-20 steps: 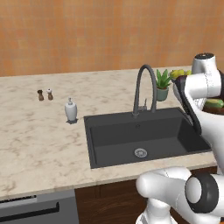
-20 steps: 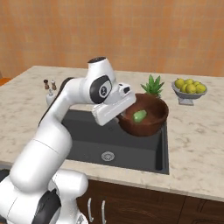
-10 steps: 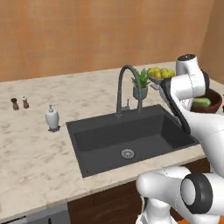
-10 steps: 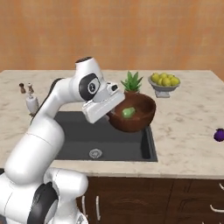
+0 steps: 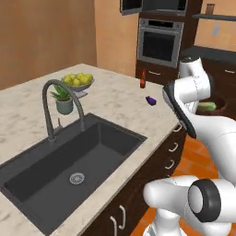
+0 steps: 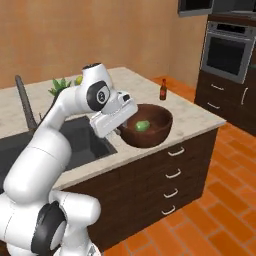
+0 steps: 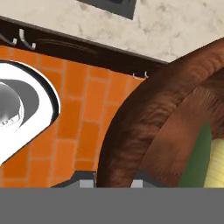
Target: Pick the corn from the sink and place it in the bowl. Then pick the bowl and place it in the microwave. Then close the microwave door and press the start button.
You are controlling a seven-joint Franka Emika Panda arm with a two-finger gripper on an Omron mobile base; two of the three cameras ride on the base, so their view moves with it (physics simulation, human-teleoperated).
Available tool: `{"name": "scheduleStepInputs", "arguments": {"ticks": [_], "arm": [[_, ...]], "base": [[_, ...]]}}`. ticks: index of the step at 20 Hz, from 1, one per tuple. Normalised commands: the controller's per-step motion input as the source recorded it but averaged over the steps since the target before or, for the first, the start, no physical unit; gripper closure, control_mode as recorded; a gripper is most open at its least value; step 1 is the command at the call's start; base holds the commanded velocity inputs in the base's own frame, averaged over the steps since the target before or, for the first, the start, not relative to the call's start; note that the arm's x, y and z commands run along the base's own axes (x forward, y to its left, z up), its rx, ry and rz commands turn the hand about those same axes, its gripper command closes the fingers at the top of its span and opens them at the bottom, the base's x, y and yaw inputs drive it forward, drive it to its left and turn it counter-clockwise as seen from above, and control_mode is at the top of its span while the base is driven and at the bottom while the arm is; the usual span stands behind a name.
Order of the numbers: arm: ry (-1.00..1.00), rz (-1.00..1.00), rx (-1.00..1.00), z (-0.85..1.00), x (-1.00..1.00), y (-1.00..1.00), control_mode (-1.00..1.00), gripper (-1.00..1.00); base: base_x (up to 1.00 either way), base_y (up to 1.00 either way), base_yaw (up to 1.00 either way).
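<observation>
My gripper [image 6: 124,132] is shut on the near rim of the reddish-brown bowl [image 6: 152,131] and holds it in the air beyond the counter's edge, above the orange floor. The corn [image 6: 142,125] lies inside the bowl, green husk end showing. In the hand view the bowl's rim [image 7: 131,144] sits between my fingertips [image 7: 87,180], with the corn [image 7: 205,159] at the right edge. The bowl [image 5: 219,102] also peeks out behind my arm. The dark sink [image 5: 87,159] lies in front of me to the left. The microwave's lower edge [image 5: 159,4] shows above the silver oven [image 5: 161,44].
On the counter stand an arched faucet [image 5: 57,103], a potted plant [image 5: 63,99], a grey fruit bowl [image 5: 78,82], a small bottle [image 5: 143,79] and a purple item [image 5: 151,99]. Brown drawers [image 6: 170,175] run below the counter, and dark cabinets [image 6: 227,95] stand under the oven.
Both base views have swung round with the base: the sink slid left, and the oven wall and orange floor came into view. The bowl with the corn stays in my gripper.
</observation>
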Motion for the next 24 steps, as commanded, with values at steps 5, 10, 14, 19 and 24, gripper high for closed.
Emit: {"name": "scheduleStepInputs", "arguments": {"ticks": [5,10,14,19,24], "arm": [[0.0,0.0,0.0,0.0,0.0,0.0,1.0,1.0],[0.0,0.0,0.0,0.0,0.0,0.0,1.0,1.0],[0.0,0.0,0.0,0.0,0.0,0.0,1.0,1.0],[0.0,0.0,0.0,0.0,0.0,0.0,1.0,1.0],[0.0,0.0,0.0,0.0,0.0,0.0,1.0,1.0]], "base": [[0.35,-0.63,-0.68],[0.92,-0.99,-0.46],[1.0,-0.9,-0.4],[1.0,-0.67,-0.32],[1.0,-0.5,-0.19]]}}
